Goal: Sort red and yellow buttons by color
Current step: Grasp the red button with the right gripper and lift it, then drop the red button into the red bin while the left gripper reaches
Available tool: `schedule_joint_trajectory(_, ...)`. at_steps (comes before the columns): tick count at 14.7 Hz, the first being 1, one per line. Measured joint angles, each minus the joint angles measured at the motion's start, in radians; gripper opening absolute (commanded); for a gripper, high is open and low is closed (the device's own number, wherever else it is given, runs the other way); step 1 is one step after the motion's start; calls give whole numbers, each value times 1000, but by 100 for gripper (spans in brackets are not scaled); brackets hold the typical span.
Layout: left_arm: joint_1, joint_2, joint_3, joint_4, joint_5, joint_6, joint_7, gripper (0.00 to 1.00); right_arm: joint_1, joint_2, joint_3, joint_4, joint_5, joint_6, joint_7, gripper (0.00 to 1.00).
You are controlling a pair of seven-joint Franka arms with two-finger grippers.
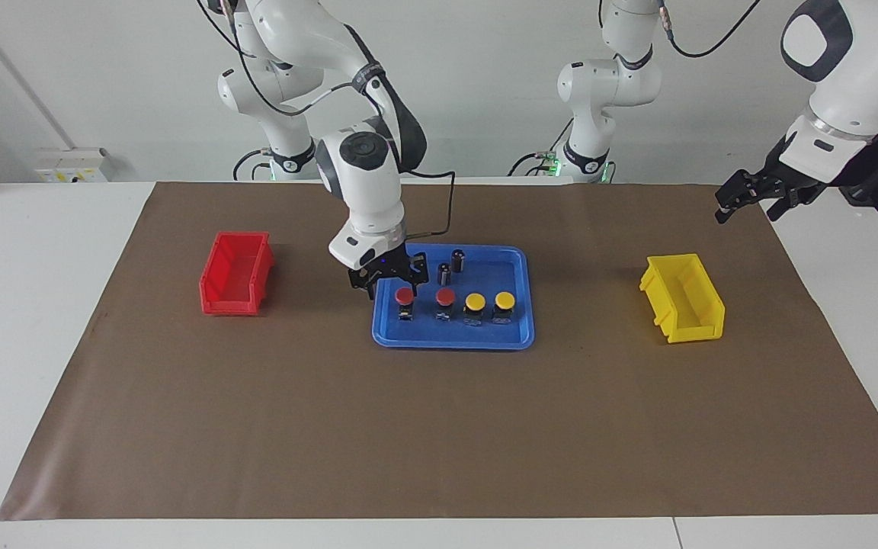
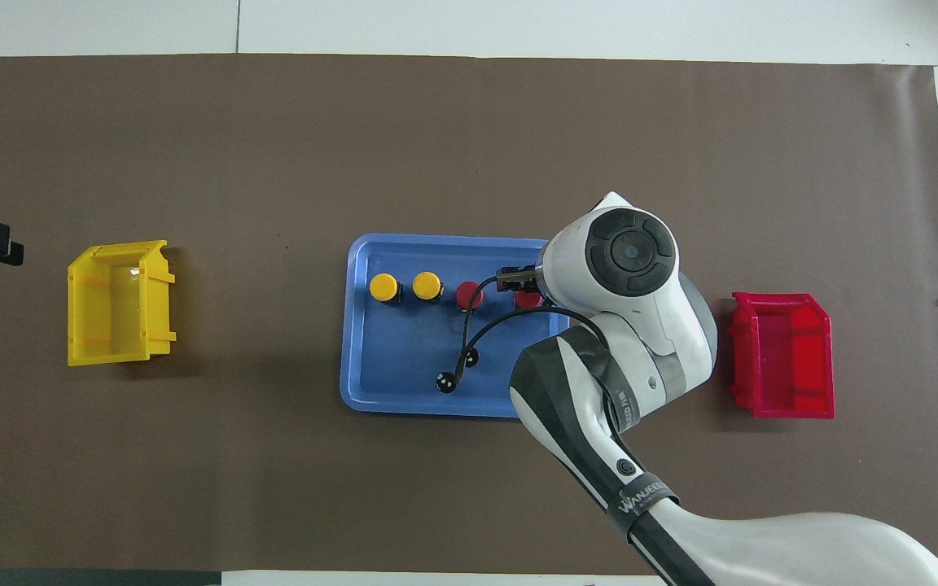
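Note:
On the blue tray [image 1: 519, 335] four buttons stand in a row: a red button [image 1: 405, 296] at the right arm's end, a second red button [image 1: 446, 297], then two yellow buttons [image 1: 475, 303] [image 1: 504, 300]. My right gripper [image 1: 393, 289] is low over the end red button, open, its fingers still above the cap. In the overhead view the right arm's wrist hides most of that end red button [image 2: 528, 299]. My left gripper [image 1: 748, 204] waits open in the air near the yellow bin [image 1: 683, 297].
Two small dark cylinders [image 1: 444, 273] [image 1: 458, 259] stand on the tray, nearer the robots than the buttons. A red bin [image 1: 235, 273] sits toward the right arm's end of the brown mat, beside the tray. The right arm's cable hangs over the tray.

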Motion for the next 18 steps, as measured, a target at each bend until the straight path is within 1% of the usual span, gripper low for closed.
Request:
schedule_joint_trajectory(2, 0, 0, 0, -5, 0, 1, 0, 100, 2, 27, 1, 2, 0, 19, 0, 90)
schedule_joint_trajectory(6, -1, 0, 0, -6, 0, 2, 0, 100, 23, 32, 1, 5, 0, 18, 0, 89)
schedule_joint_trajectory(12, -3, -1, -1, -6, 0, 3, 0, 100, 41, 32, 1, 9, 0, -27, 0, 79)
schedule_joint_trajectory(13, -3, -1, -1, -6, -1, 6, 0, 100, 41, 32, 1, 9, 0, -27, 0, 74)
schedule_joint_trajectory(16, -3, -1, -1, -6, -1, 10, 0, 100, 40, 32, 1, 13, 0, -26, -1, 66)
schedule_joint_trajectory(18, -3, -1, -2, -6, -1, 11, 0, 100, 39, 32, 1, 16, 0, -26, -3, 55)
